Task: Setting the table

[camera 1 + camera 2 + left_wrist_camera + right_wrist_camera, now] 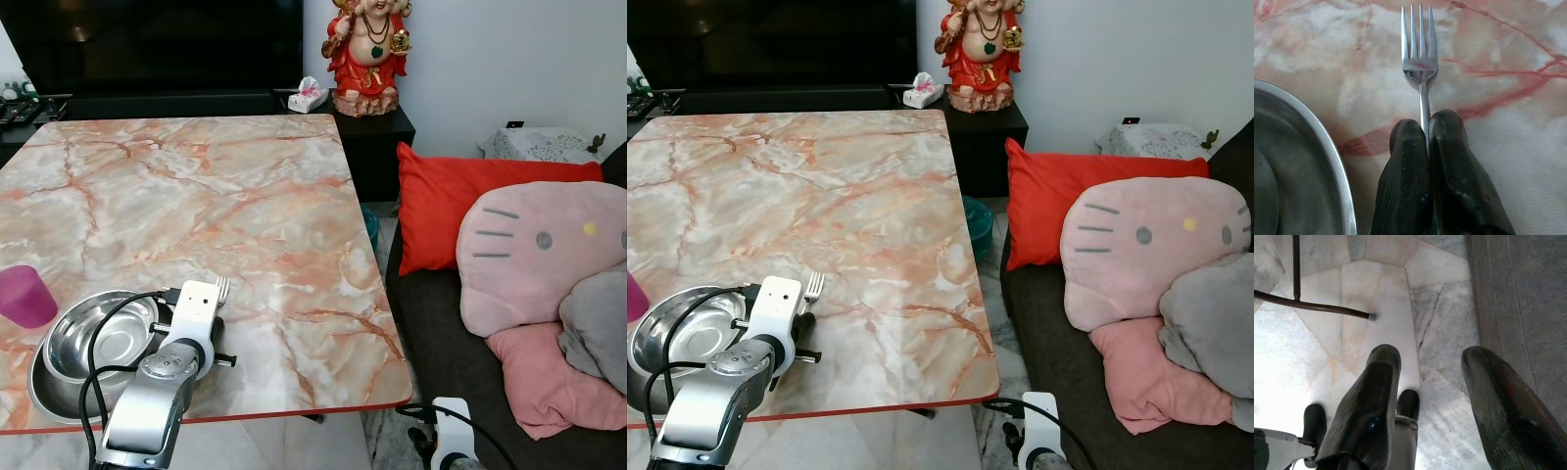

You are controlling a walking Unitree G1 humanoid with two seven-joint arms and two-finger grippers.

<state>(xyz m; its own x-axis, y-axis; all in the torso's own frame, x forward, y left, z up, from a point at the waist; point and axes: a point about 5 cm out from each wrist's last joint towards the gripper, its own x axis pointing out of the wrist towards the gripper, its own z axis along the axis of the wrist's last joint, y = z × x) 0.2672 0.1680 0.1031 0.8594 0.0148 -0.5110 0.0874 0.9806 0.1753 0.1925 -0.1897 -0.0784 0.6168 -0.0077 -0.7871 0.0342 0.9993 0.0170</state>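
gripping a fork (1420,58) by its handle, the left gripper (1425,128) has its two black fingers (1408,161) clenched tight around the thin stem, low in the left wrist frame. the tines point up toward the top of that frame, lying over the marble table (196,186). in the left eye view the fork sits at the lower left, just beside a steel bowl (93,338) nested in a steel plate (44,397). a purple cup (24,296) stands at the far left edge. the right gripper (1437,367) hangs over the tiled floor (1381,298), fingers spread apart and grasping nothing.
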